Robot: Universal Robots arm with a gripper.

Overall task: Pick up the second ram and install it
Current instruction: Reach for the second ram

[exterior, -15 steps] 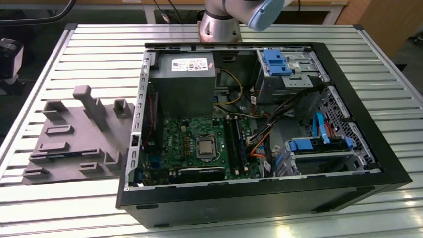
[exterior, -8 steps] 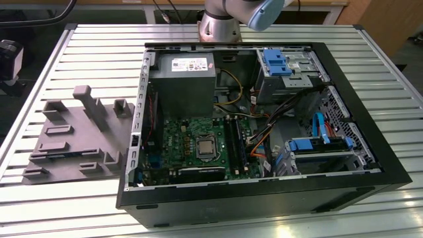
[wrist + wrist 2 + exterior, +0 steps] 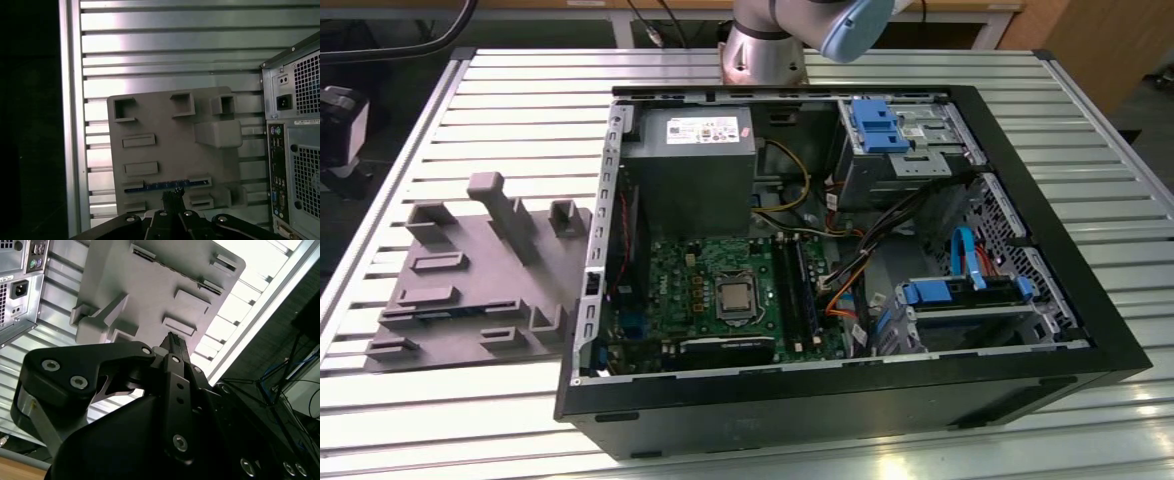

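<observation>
Gripper (image 3: 173, 195) hangs over the grey block (image 3: 160, 130), pressed together and pinching nothing; the second ram (image 3: 165, 186) sits in a long slot on that block, close by the fingertips, and the computer case (image 3: 295, 150) stands beside the block

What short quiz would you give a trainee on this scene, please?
1. True or false: the ram lies in a slot of the block, outside the case.
2. In the exterior view, on which side of the case is the block? A) its left B) its right C) inside it
3. Fill in: in the first wrist view, the tip of the tool shows right at the ____.
Key: 1 true; 2 A; 3 ram.
</observation>
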